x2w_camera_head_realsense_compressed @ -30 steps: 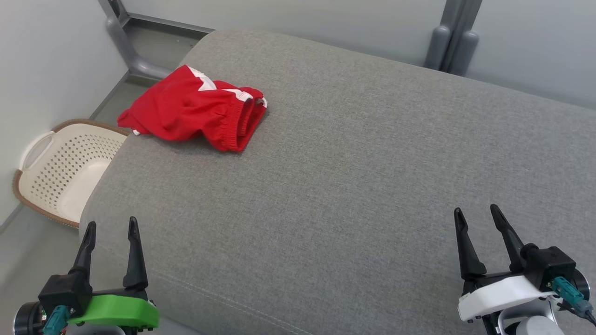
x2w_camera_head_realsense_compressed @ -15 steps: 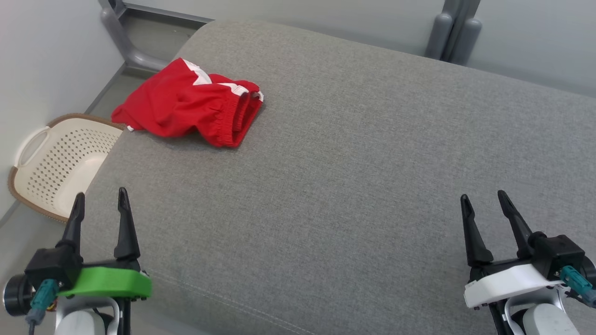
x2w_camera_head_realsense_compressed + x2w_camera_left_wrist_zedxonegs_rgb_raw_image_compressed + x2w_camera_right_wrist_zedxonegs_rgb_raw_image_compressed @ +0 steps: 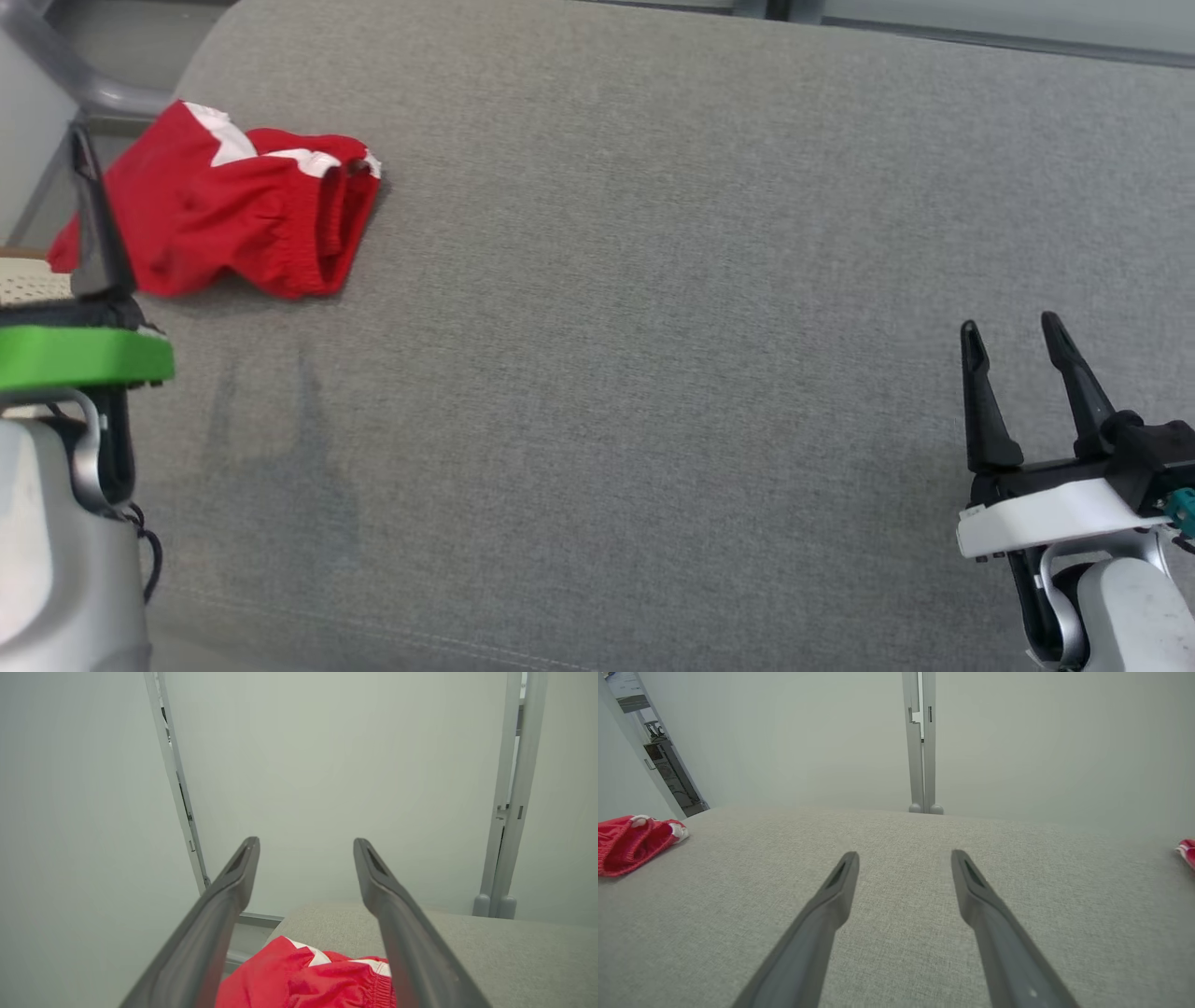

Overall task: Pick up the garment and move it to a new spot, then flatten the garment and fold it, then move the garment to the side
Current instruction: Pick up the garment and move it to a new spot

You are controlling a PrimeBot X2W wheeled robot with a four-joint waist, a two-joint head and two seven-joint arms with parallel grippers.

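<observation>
Grey padded surface [image 3: 653,280], pale wall behind. Our left gripper [image 3: 306,845] is at the far-left edge, jaws spread wide, empty. The red garment [image 3: 233,224] lies crumpled just ahead of it near the surface's left end, long axis left-right, waistband end facing right. Our right gripper [image 3: 1010,324] is also wide open and empty, well apart at lower right. We judge the left arm takes the pick.

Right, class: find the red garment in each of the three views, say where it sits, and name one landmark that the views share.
Head view: the red garment lies upper left, crumpled on the cushion.
Left wrist view: the red garment is at bottom centre, cut off by the picture's edge.
Right wrist view: the red garment is at the left edge, mid height.
Shared landmark: the grey cushion beneath it.
</observation>
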